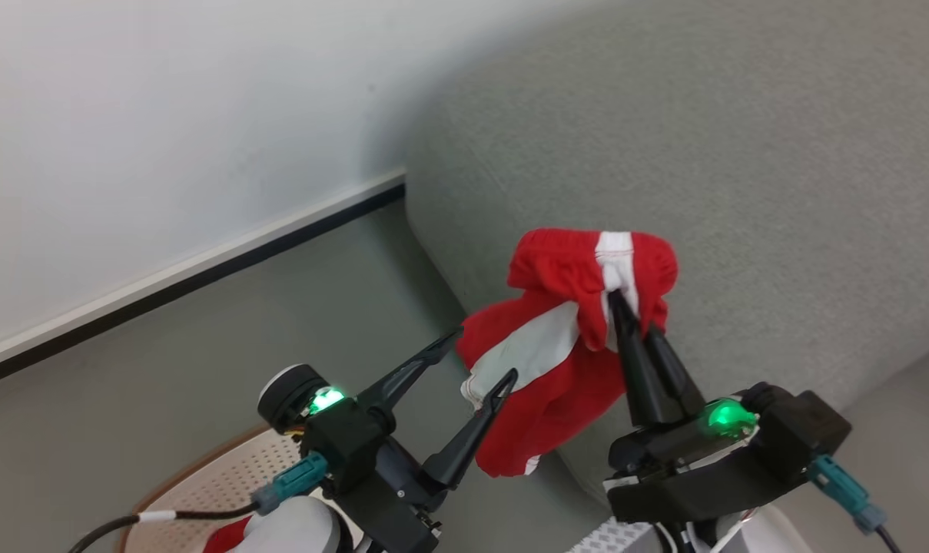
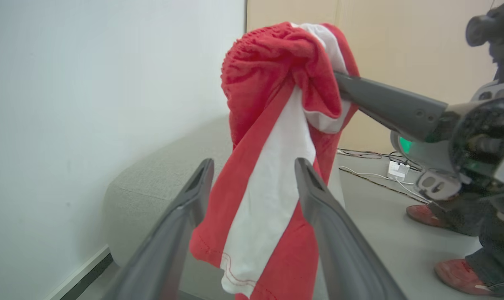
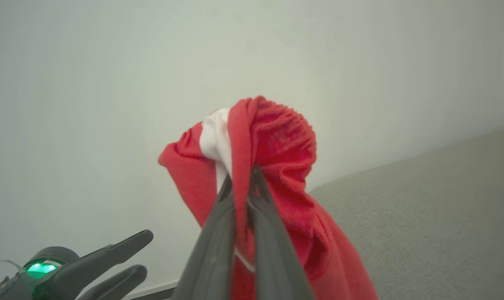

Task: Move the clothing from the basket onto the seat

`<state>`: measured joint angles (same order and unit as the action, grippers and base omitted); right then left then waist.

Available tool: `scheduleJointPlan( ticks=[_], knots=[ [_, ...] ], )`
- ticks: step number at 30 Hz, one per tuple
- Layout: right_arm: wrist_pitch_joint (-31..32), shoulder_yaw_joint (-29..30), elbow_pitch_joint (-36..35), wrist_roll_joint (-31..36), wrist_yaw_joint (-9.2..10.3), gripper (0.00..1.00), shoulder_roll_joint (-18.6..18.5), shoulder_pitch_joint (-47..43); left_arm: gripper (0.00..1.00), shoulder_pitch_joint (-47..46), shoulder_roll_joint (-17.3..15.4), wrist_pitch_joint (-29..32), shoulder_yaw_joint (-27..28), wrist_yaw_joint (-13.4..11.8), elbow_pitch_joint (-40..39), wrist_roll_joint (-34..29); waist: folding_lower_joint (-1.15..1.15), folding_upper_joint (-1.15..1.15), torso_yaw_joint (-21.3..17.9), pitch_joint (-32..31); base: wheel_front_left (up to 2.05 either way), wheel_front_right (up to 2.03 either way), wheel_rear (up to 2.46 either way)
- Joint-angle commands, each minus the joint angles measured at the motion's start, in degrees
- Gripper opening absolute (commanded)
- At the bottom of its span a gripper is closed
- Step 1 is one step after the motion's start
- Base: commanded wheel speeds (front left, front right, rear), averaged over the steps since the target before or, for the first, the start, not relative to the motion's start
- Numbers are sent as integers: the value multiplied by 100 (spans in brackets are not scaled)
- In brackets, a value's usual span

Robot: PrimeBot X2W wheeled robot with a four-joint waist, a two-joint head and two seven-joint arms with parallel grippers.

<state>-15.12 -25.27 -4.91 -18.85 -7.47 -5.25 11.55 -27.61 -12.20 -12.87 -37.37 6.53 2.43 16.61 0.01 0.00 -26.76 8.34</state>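
The right gripper (image 1: pixel 632 313) is clamped on the red-and-white garment (image 1: pixel 556 346), which hangs from its tips over the front edge of the seat (image 1: pixel 741 192). The left gripper (image 1: pixel 483 355) stands wide and empty just beside it. Carrying the garment further over the seat before letting go should stop the hanging end sliding off.

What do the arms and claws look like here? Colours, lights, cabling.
Left claw and right claw match: two long, tapered dark-grey fingers on a black housing, each with a lit green light and a teal connector. A black cable with a white band runs from the left one. Pale forearm shells.
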Motion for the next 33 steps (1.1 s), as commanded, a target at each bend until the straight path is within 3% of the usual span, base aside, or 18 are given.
scheduleJointPlan(
  ticks=[1, 15, 22, 28, 33],
  knots=[
    [-6, 96, -91, 79, -4, 0, 29, 34, 100, -120, -4, 8, -57, 31, 18, 7, -1, 0, -296, 261, 0, 0, 0],
    [-6, 655, -585, 319, -4, 0, 203, -236, 100, -775, 39, -135, -672, 90, 423, 388, -1, 0, -421, 519, 0, 0, 0],
    [-6, 800, -703, 229, -4, 0, 228, 90, 100, -972, -61, -57, -839, 91, 394, 348, -1, 0, -422, 749, 0, 0, 0],
    [-5, 1302, -847, 86, -4, 0, 217, 976, 100, -1342, -209, 241, -936, 92, 130, 228, -1, 0, -403, 1328, 0, 0, 0],
    [-6, 1982, -853, -82, -4, 0, -54, 1990, 100, -1753, -258, 578, -1119, 94, -145, 123, -1, 0, -230, 2029, 0, 0, 0]
  ],
)
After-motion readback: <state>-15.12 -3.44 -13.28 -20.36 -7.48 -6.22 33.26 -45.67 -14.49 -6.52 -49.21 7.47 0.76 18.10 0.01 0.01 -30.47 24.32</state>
